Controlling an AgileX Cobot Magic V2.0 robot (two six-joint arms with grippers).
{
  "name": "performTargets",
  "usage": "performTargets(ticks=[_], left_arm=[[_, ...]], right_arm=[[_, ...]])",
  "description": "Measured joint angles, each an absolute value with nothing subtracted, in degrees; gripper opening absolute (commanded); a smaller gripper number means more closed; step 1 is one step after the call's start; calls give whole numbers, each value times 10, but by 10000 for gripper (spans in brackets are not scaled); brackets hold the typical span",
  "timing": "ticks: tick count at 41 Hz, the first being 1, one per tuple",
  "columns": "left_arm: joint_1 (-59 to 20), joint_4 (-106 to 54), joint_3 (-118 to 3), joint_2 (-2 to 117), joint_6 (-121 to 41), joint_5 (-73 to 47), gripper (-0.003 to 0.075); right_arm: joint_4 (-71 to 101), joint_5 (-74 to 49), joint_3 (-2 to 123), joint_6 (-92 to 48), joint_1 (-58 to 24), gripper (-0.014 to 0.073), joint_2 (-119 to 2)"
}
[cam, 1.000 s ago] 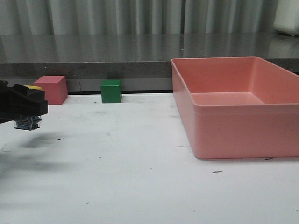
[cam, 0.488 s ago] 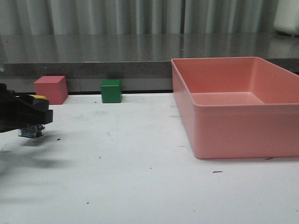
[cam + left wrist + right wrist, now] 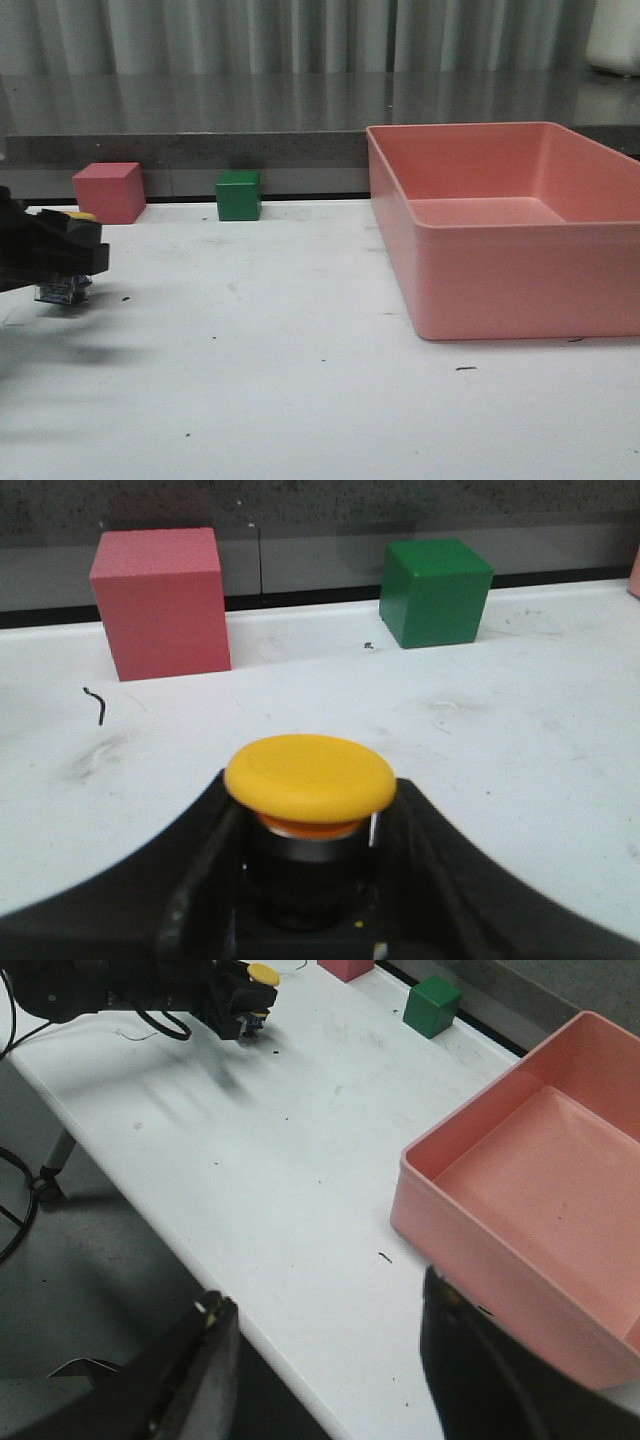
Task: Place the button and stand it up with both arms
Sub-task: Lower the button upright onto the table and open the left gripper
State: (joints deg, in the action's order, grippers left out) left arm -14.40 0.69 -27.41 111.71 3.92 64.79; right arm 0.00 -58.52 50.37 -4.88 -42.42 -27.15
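My left gripper [image 3: 62, 250] is at the far left of the table, shut on the button [image 3: 64, 288]. In the left wrist view the yellow mushroom cap [image 3: 309, 777] sits upright between the two black fingers [image 3: 200, 870], with the black collar below it. In the front view the button's base hangs just above or at the table top; I cannot tell whether it touches. The right wrist view shows the left arm and button [image 3: 262, 974] far off. My right gripper [image 3: 325, 1310] is open and empty, high above the table's front edge, out of the front view.
A pink cube [image 3: 109, 191] and a green cube [image 3: 239, 194] stand at the table's back edge, beyond the button; both also show in the left wrist view, pink [image 3: 160, 600] and green [image 3: 435, 590]. A large pink bin [image 3: 520, 290] fills the right side.
My left gripper has lowered the button toward the table and shifted slightly; over the last half second it hardly moved. The cubes and bin have not moved.
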Motion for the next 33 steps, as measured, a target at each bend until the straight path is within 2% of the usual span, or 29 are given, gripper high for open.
performTargets(ticks=[2,11,16,23,33], left_arm=[[-144,7,-270,1117,39,648,176],[-144,7,-259,1117,39,655,339],[-144,7,-253,1117,39,655,404],[-144,8,-250,1106,39,645,412],[-144,8,-249,1036,39,563,410]], right_arm=[[0,-585,504,-49,-424,426,-272],[0,-585,504,-49,-424,426,-272],[0,-585,504,-49,-424,426,-272],[0,-585,504,-49,-424,426,-272],[0,-585,504,-49,-424,426,-272]])
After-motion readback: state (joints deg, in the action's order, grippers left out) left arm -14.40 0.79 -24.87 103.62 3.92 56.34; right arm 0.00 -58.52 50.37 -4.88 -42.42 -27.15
